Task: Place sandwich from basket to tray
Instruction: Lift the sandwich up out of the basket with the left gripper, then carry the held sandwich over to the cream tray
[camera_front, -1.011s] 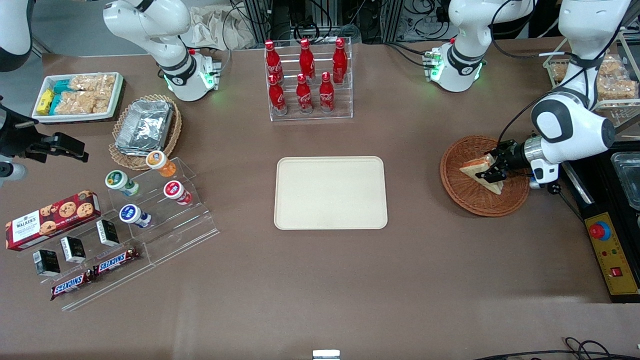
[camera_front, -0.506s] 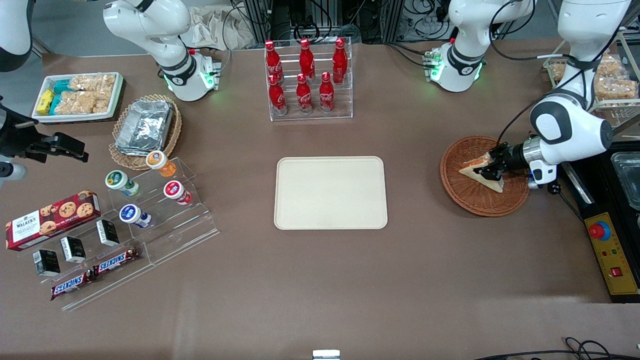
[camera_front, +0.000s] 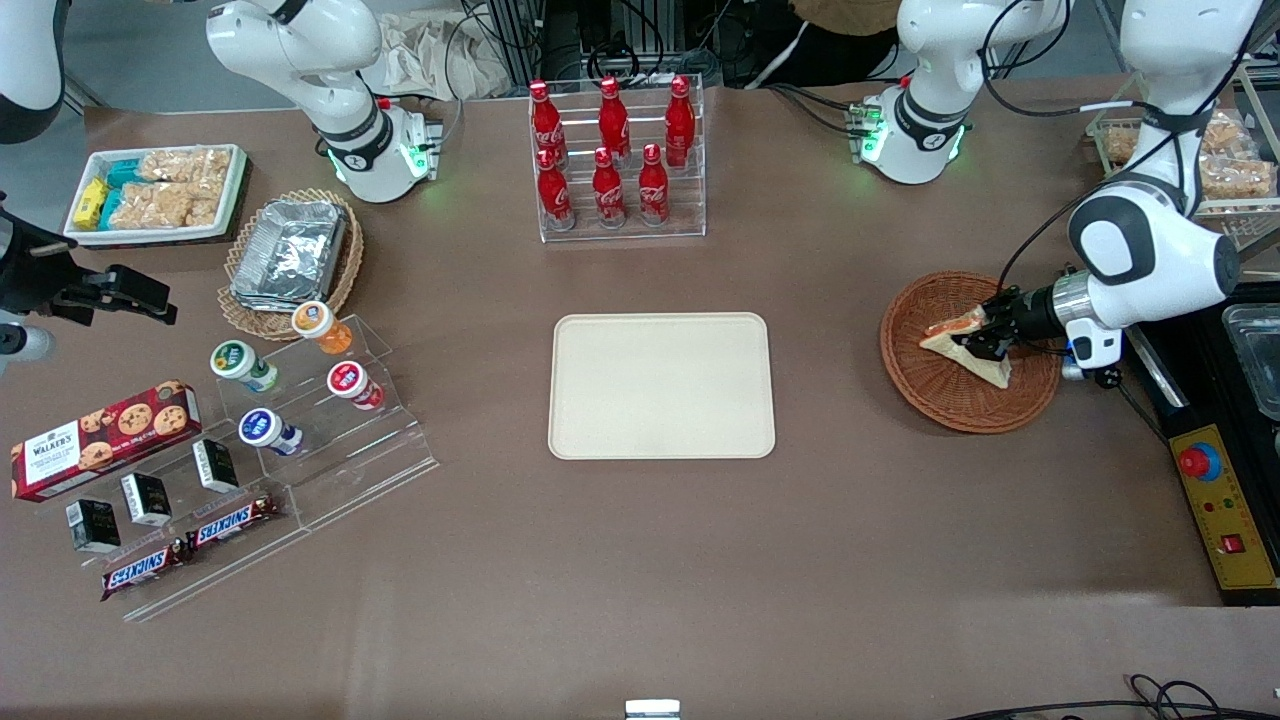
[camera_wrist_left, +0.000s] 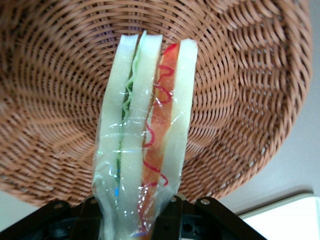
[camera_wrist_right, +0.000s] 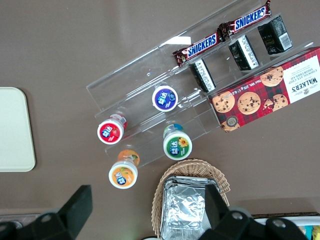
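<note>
The sandwich, a wrapped wedge of pale bread with red-orange and green filling, is over the reddish-brown wicker basket toward the working arm's end of the table. My left gripper is shut on the sandwich. In the left wrist view the sandwich stands between my black fingers, with the basket beneath it. The cream tray lies at the table's middle, bare; a corner of it shows in the left wrist view.
A clear rack of red cola bottles stands farther from the camera than the tray. A control box with a red button lies near the basket. Small lidded candy bottles, snack bars, a cookie box and a tan basket with foil containers lie toward the parked arm's end.
My gripper with the sandwich has hardly moved over the basket. The arm's elbow has moved up.
</note>
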